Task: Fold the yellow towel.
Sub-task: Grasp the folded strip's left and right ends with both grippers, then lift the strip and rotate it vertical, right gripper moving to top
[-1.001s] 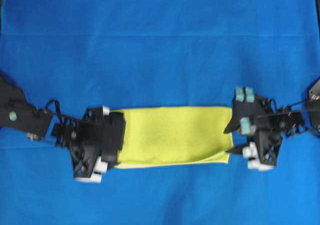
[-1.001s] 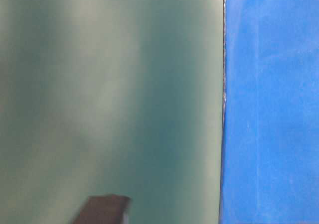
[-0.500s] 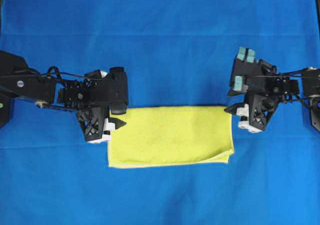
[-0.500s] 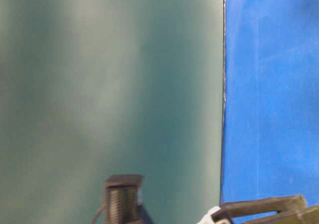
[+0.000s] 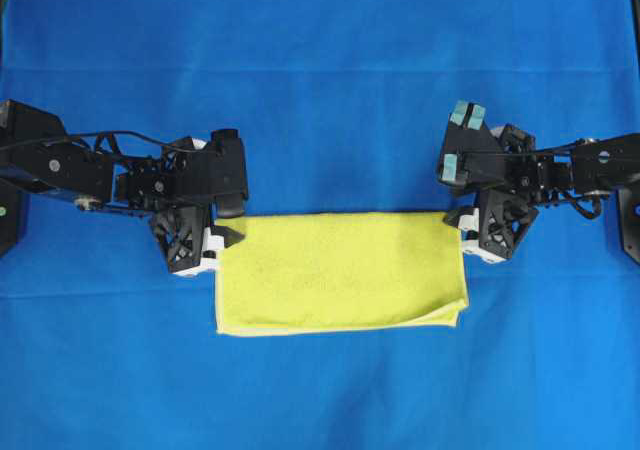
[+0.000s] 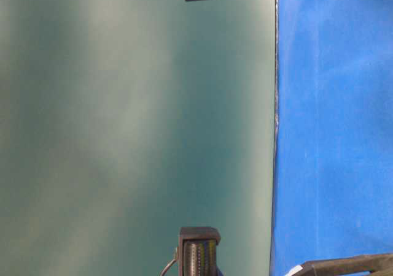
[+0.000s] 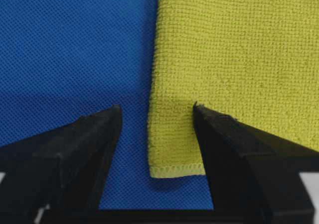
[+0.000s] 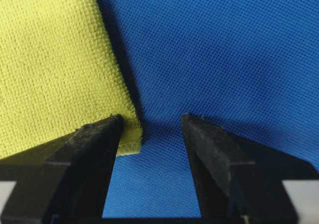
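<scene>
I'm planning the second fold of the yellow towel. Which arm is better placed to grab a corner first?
Probably left. The left gripper is open with the yellow-green microfibre towel's corner squarely between its fingers; the open right gripper has the corner only at one fingertip.

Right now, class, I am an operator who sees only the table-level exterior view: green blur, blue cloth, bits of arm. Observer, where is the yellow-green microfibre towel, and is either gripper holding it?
Observer: The yellow-green microfibre towel lies flat as a rectangle on the large blue background cloth, between the two arms.
Operator: Does the left gripper hold it?
Observer: No. The left gripper is open, with a hemmed towel corner lying between its fingers.
Operator: And the right?
Observer: The right gripper is open too. The towel's corner sits beside one finger, and the gap shows mostly blue cloth.
</scene>
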